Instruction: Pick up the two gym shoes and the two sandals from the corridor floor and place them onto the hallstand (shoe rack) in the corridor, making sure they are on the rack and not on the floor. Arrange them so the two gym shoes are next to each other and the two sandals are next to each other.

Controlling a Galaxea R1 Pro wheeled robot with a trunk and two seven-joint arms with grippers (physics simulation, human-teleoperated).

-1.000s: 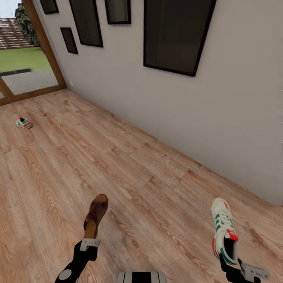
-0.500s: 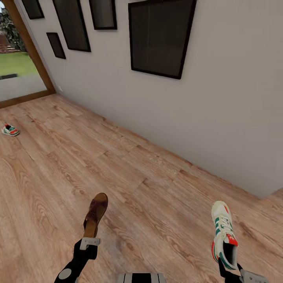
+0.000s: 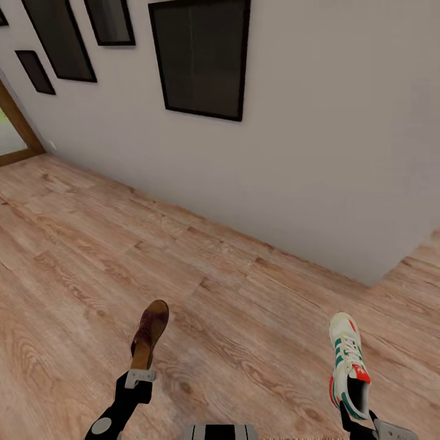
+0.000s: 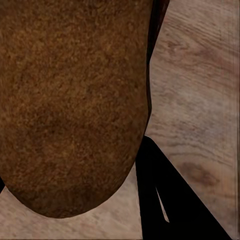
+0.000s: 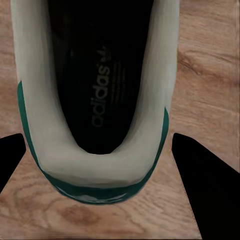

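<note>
A dark brown sandal [image 3: 150, 331] hangs toe-forward above the corridor floor [image 3: 73, 269], and my left gripper [image 3: 142, 366] is shut on its heel end. In the left wrist view the sandal [image 4: 75, 100] sits right against the camera beside one black finger [image 4: 160, 200]. To the right, a white gym shoe [image 3: 348, 363] with green stripes and red accents is held by its heel in my right gripper [image 3: 352, 413]. The right wrist view looks into the gym shoe's [image 5: 97, 170] heel opening, which has a finger [image 5: 200, 175] on each side. The hallstand is out of view.
A pale grey wall [image 3: 318, 153] runs diagonally ahead and ends at a corner [image 3: 370, 284] on the right. Dark framed pictures [image 3: 201, 55] hang on it. A wooden door frame [image 3: 18, 125] stands at the far left. Open plank floor lies ahead.
The head view has swung right, so the wall, frames and doorway slid left. The gym shoe lying on the far floor left the picture. Both held shoes kept their place on the arms.
</note>
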